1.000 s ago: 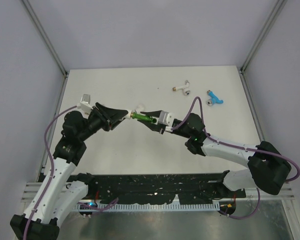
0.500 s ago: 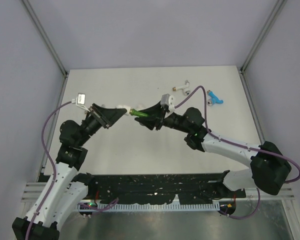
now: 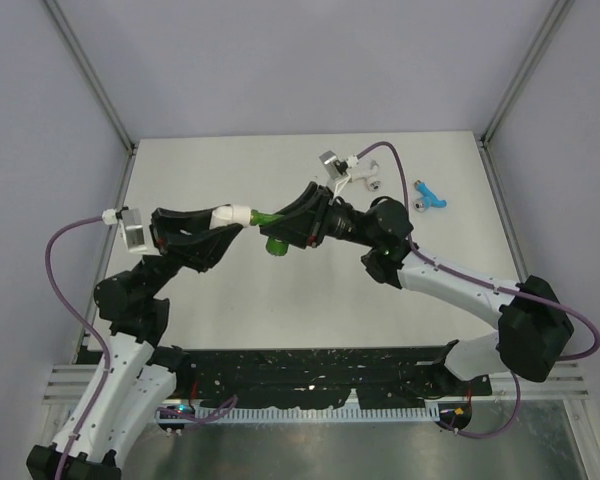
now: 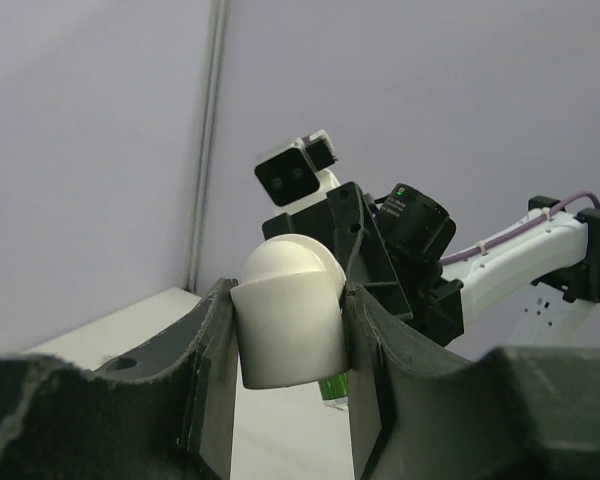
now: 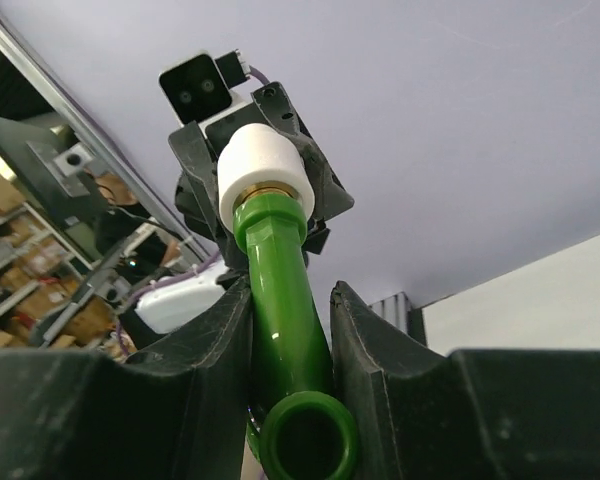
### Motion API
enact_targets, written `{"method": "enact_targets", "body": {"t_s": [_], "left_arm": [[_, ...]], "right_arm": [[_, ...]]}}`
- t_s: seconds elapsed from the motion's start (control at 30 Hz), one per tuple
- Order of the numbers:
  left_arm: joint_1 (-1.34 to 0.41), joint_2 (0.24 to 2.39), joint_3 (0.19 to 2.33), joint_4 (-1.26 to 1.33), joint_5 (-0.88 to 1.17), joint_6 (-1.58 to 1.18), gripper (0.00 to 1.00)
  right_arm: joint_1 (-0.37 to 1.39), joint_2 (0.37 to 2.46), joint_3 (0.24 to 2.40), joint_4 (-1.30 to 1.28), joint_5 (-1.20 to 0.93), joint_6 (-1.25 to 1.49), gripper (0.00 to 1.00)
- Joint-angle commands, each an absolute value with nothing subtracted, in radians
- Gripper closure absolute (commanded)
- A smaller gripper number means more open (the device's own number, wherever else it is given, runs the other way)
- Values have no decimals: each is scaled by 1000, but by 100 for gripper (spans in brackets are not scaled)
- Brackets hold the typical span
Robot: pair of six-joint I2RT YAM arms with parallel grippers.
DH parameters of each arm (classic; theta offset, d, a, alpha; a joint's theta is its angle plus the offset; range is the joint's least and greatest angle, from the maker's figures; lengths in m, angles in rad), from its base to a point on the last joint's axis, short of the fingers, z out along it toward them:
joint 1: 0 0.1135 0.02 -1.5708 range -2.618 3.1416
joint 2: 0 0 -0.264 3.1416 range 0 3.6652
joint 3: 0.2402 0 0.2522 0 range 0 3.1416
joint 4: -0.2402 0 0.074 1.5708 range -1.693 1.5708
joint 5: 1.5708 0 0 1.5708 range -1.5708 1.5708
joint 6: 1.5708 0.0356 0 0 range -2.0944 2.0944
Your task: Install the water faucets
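My left gripper [image 3: 228, 222] is shut on a stubby white pipe fitting [image 3: 236, 212], held above the middle of the table. My right gripper [image 3: 285, 230] is shut on the green faucet [image 3: 273, 243], whose threaded end sits in the fitting. In the left wrist view the fitting [image 4: 290, 325] is clamped between my fingers, with a bit of green [image 4: 332, 388] below it. In the right wrist view the green faucet [image 5: 285, 330] runs up between my fingers into the fitting [image 5: 265, 175]. The blue faucet [image 3: 430, 195] and white faucet [image 3: 370, 183] lie at the back right. The brown one is not visible.
The table [image 3: 230, 290] is off-white, with grey walls and metal frame posts around it. The right wrist's camera [image 3: 330, 163] and purple cable [image 3: 400, 170] hang over the loose faucets at the back right. A black rail [image 3: 300, 375] runs along the near edge.
Both wrists have twisted and lifted while holding the joined fitting and green faucet. The left wrist camera has swung left and down. The right wrist camera has swung up toward the back.
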State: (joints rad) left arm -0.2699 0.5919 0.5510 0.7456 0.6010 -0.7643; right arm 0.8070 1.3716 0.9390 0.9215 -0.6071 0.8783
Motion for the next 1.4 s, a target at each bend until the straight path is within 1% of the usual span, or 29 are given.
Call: {"method": "enact_targets", "body": {"t_s": [0.0,0.07,0.13,0.2,0.27,0.33,0.37,0.4,0.43,0.47,0.53,0.63,0.8,0.93,1.07,1.1,1.23,1.33,1.37], "left_arm": [[-262,673,587,994,830,-607,100],[-261,727,609,1047,899,-624,100],[-259,753,623,1071,923,-640,100],[-259,753,624,1060,910,-631,100],[-258,733,614,979,867,-595,100],[-258,694,600,837,746,-552,100],[-258,668,592,774,688,-529,100],[-258,645,586,705,620,-520,100],[-258,625,583,642,561,-508,100],[-258,605,586,588,523,-500,100],[-259,568,591,476,447,-500,100],[-259,531,601,345,376,-517,100],[-259,494,636,142,250,-541,100],[-259,499,712,3,215,-568,100],[-259,521,791,-158,183,-618,100],[-259,532,816,-196,173,-630,100],[-259,600,926,-337,170,-683,100],[-259,647,995,-419,193,-704,100],[-259,658,1014,-440,204,-707,100]], "right_arm": [[779,1428,1020,1052,-554,1242,95],[781,1456,1025,1074,-560,1305,95],[779,1473,1028,1081,-564,1340,95],[778,1480,1026,1078,-572,1342,95],[779,1476,1019,1075,-574,1327,92],[775,1465,1012,1059,-583,1289,78],[776,1456,1008,1042,-589,1249,74],[775,1450,1003,1031,-589,1224,65],[773,1436,988,1011,-578,1180,59],[770,1427,980,1003,-574,1146,50],[766,1398,966,947,-558,1054,38],[756,1379,942,888,-528,935,31],[730,1339,888,879,-483,784,26],[730,1273,856,740,-399,466,25],[732,1224,804,701,-327,203,23],[738,1217,790,707,-322,163,23],[807,1200,720,768,-290,-153,23],[889,1218,641,900,-233,-421,23],[900,1232,634,923,-209,-458,23]]}}
